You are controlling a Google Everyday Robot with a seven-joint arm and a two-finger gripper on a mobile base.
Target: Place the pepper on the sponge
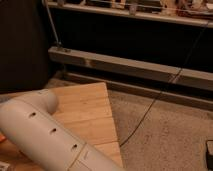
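Note:
My white arm [45,132] with its row of small holes fills the lower left of the camera view, lying over a light wooden table [90,112]. The gripper is out of view, beyond the frame. Neither the pepper nor the sponge shows anywhere. A small orange patch [2,137] peeks out at the left edge beside the arm; I cannot tell what it is.
Right of the table's edge lies a speckled floor [170,135] with a dark cable [150,107] running across it. A grey metal rail [130,67] and dark wall stand behind. A dark object [209,152] sits at the lower right edge.

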